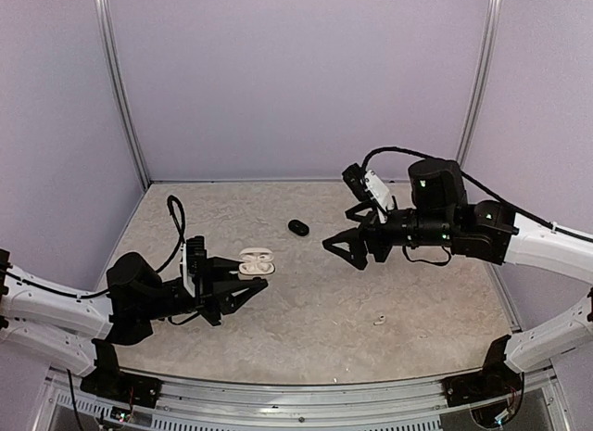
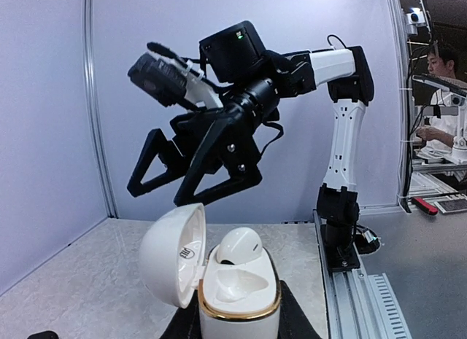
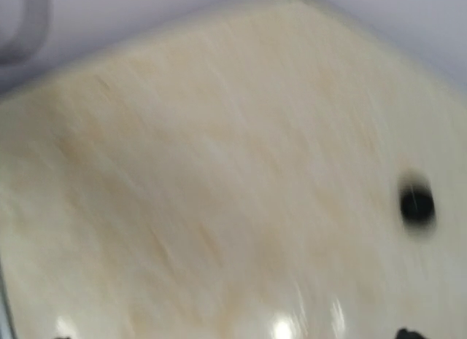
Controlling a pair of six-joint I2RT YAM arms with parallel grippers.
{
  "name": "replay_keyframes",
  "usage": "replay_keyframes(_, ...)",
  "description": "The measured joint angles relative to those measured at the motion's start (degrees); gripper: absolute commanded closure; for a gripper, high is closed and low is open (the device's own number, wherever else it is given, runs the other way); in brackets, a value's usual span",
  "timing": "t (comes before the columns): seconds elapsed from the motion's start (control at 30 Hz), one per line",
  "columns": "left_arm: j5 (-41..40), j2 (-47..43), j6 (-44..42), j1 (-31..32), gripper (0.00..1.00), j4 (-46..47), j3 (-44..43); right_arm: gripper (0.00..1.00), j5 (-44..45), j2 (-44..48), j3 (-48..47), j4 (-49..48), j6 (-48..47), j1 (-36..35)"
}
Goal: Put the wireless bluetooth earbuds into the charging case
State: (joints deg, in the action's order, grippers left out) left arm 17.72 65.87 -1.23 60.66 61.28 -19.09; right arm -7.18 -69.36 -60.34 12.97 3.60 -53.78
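Observation:
My left gripper (image 1: 246, 274) is shut on the base of the white charging case (image 1: 256, 262), holding it above the table's left half. Black fingers (image 2: 298, 318) flank the case (image 2: 241, 299), whose lid stands open to the left. One white earbud (image 2: 239, 246) sits in the far slot; the near slot is empty. A second white earbud (image 1: 379, 320) lies on the table in front of the right arm. My right gripper (image 1: 341, 253) hangs open and empty right of centre, facing the case, and it also shows in the left wrist view (image 2: 186, 186).
A small black oval case (image 1: 298, 227) lies on the table between the two grippers. The right wrist view is motion-blurred and shows it only as a dark blob (image 3: 417, 205). Lilac walls close off the back and both sides of the table.

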Motion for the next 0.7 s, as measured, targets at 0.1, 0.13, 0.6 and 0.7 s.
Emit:
replay_keyframes(0.1, -0.1, 0.0, 0.2, -0.3, 0.94, 0.5, 0.5, 0.16, -0.3, 0.1, 3.3, 4.5, 4.9, 4.3)
replay_keyframes(0.13, -0.1, 0.0, 0.4, -0.4, 0.94, 0.6, 0.6, 0.18, -0.3, 0.3, 5.0, 5.8, 6.6, 5.5)
replay_keyframes(0.6, -0.1, 1.5, 2.3, -1.2, 0.94, 3.5, 1.3, 0.34, -3.8, 3.4, 25.3, 13.1, 27.5, 8.2)
replay_keyframes(0.7, 0.0, 1.9, 2.4, -1.3, 0.94, 4.0, 1.4, 0.34, -5.2, 3.0, 28.2, 12.3, 29.8, 8.2)
